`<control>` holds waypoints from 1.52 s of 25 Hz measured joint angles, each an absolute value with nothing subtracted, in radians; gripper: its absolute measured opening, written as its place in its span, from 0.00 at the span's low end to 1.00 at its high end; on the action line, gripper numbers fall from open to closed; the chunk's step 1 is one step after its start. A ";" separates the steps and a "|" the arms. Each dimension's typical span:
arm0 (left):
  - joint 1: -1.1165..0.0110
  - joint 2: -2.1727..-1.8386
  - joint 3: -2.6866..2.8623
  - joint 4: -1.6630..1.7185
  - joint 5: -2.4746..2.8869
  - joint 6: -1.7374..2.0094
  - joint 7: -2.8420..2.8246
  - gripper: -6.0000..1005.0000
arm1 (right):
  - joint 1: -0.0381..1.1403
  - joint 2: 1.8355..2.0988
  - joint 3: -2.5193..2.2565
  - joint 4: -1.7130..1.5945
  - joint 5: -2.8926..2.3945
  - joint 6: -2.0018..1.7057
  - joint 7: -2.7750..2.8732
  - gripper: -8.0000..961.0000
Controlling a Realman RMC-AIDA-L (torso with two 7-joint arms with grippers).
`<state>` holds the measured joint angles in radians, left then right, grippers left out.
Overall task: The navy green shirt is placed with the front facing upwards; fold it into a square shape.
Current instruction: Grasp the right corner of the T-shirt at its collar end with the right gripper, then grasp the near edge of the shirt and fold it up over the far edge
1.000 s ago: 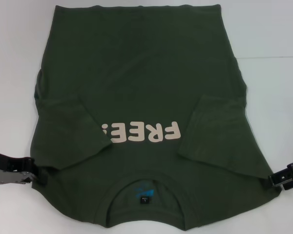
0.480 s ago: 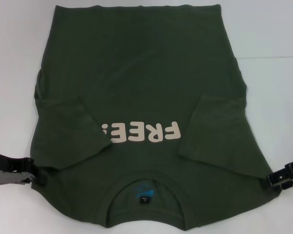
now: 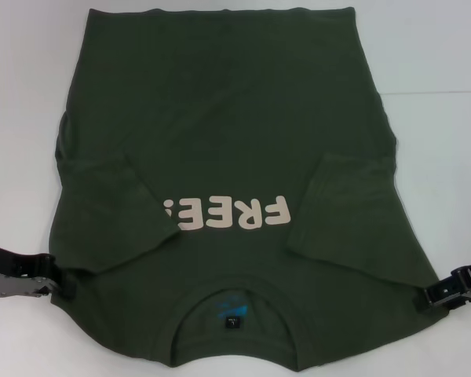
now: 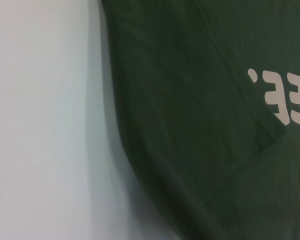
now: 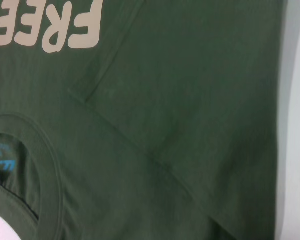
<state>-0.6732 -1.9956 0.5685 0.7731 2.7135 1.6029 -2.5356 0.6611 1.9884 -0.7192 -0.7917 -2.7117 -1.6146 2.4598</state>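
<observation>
The large dark olive-green short-sleeved cotton T-shirt [image 3: 220, 188] lies flat and face up on the white table [image 3: 439, 55], its cream "FREE!" lettering [image 3: 226, 214] across the chest, the ribbed round collar [image 3: 231, 302] at the edge nearest the robot and both sleeves already folded in over the body. The one visible change over the last second is at the right tool [image 3: 436, 295]: it has crept slightly inward and down along the shirt's right shoulder edge, while the left tool [image 3: 59, 283] has kept its place at the left shoulder edge. The cloth itself has not shifted or lifted. I cannot tell from either side whether the tools are released or clenched on fabric, since their tips sit right at the dark cloth. My judgement is that both arms are settling onto the shoulder corners for the next fold, carrying the collar end toward the far hem; that fold has not begun.
</observation>
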 joint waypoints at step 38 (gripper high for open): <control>-0.679 -1.996 0.568 0.773 2.714 1.606 -2.536 0.04 | 0.717 1.995 -0.727 -0.713 -2.675 -1.619 2.470 0.77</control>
<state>-0.6795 -1.9956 0.5682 0.7732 2.7136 1.6060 -2.5357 0.7169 1.9954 -0.7273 -0.7133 -2.6748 -1.6187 2.4703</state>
